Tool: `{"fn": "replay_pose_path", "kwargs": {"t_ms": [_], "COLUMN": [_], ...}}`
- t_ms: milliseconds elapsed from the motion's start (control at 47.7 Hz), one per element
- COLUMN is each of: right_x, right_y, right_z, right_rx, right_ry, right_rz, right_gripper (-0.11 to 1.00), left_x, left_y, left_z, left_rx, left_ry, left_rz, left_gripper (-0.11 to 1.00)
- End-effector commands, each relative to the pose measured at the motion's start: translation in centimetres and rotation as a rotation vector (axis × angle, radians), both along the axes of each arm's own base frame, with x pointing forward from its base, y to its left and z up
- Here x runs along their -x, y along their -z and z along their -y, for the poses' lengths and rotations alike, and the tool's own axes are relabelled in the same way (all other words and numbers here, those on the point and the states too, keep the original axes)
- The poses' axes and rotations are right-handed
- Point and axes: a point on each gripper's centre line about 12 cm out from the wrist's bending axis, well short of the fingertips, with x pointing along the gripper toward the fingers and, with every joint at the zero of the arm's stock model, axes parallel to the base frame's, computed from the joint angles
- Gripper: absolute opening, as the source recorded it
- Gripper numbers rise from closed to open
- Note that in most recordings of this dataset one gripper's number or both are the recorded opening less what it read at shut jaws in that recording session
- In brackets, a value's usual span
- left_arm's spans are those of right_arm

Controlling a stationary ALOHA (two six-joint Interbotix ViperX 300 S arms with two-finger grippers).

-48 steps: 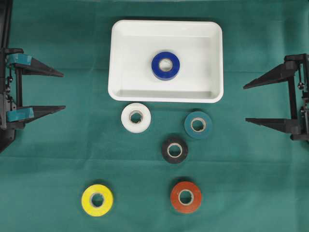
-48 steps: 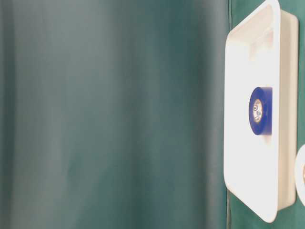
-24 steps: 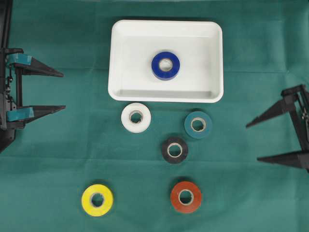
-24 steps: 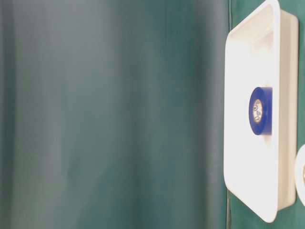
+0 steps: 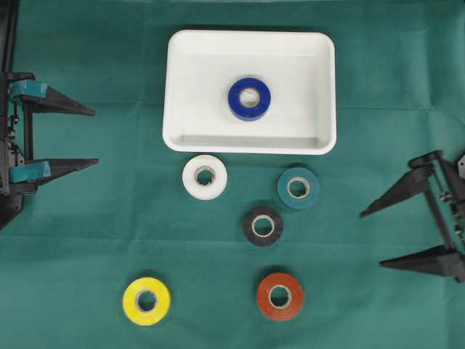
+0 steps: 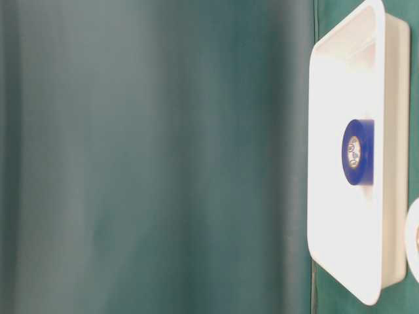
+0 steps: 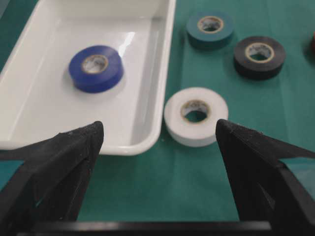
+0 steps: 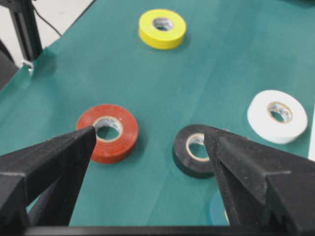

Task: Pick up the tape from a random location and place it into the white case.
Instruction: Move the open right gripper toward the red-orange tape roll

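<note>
The white case (image 5: 325,87) lies at the back centre on green cloth, and a blue tape roll (image 5: 249,98) rests flat inside it. In front of it lie white (image 5: 205,177), teal (image 5: 298,188), black (image 5: 263,225), red (image 5: 280,296) and yellow (image 5: 146,300) tape rolls. My left gripper (image 5: 96,137) stands open at the left edge, holding nothing. Open and empty too, my right gripper (image 5: 370,240) sits at the right edge, well right of the black and red rolls. The left wrist view shows the case (image 7: 147,123), the blue roll (image 7: 95,68) and the white roll (image 7: 196,115) ahead.
The green cloth (image 5: 87,240) covers the whole table. In the right wrist view the cloth's edge and a black frame post (image 8: 24,32) show at the upper left. The table-level view shows only the case (image 6: 340,261) with the blue roll (image 6: 357,152), and part of the white roll.
My right gripper has moved toward the table's front and turned slightly, still open. The left gripper and all the rolls have stayed put.
</note>
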Motion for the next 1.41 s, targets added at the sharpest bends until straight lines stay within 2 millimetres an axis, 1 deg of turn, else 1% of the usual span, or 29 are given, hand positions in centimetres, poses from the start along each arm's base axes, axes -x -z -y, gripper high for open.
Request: {"fn": "replay_pose_path", "kwargs": {"t_ms": [0,189,461,692,818,986,1195,1384], "right_x": [-1.6,-5.0,-9.4,-12.3,-12.9,-12.9,-13.1,-13.5], "right_y": [-1.1,-1.1,-1.1,-1.0,-0.8,-0.9,-0.8,0.2], "right_z": [-0.8,-2.2,-3.9,-5.5,-5.8,-5.7,-5.6,-5.7], "right_rx": [-0.004,0.012,0.019,0.025,0.028,0.019,0.024,0.078], "right_ry": [-0.013,-0.021,-0.026,-0.039,-0.037,-0.024,0.014,0.040], "right_rz": [0.025,0.004,-0.024,-0.045,-0.067,-0.124,-0.298,-0.497], "right_gripper": [0.91,0.91,0.91,0.91,0.91,0.91,0.91,0.91], "left_x": [-0.3,-0.3,-0.3,-0.3,-0.2,-0.2,-0.2,-0.2], "left_y": [-0.5,-0.5,-0.4,-0.4,-0.3,-0.1,-0.1,-0.1], "left_z": [0.0,0.0,0.0,0.0,0.0,0.0,0.0,0.0], "left_rx": [0.002,0.001,0.003,0.004,0.005,0.007,0.007,0.007], "left_ry": [0.000,0.001,0.000,0.000,0.000,0.000,-0.001,0.000], "left_rz": [0.016,0.013,0.011,0.007,-0.001,-0.018,-0.018,-0.018], "left_gripper": [0.93,0.93,0.93,0.93,0.93,0.93,0.93,0.93]}}
